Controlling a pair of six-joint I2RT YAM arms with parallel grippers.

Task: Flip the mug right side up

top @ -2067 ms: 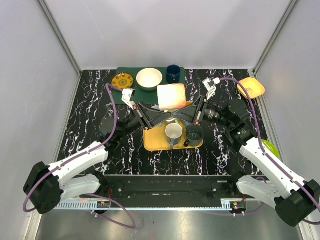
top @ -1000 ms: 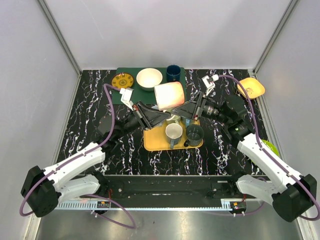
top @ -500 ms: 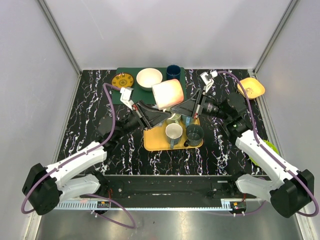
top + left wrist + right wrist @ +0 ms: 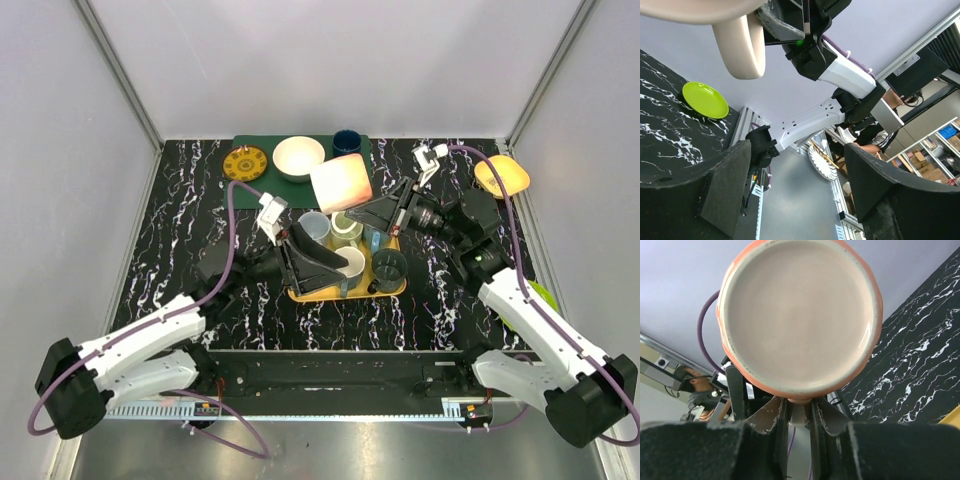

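Left fingers [image 4: 725, 195] have just sprung open and dropped back over the tray [image 4: 393, 289], free of the mug [image 4: 342, 183]; right fingers [image 4: 781, 425] alone pinch its handle, holding it aloft on its side, so uprighting looks left to them

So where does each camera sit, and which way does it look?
Top external: above and behind the arms, looking down on the table; both arms show.
Left wrist: on the left arm, tilted upward through the open left pincer, toward the right arm.
Right wrist: on the right arm, looking along the right pincer, shut on the handle of the mug.
Shared: the mug shows in all three.
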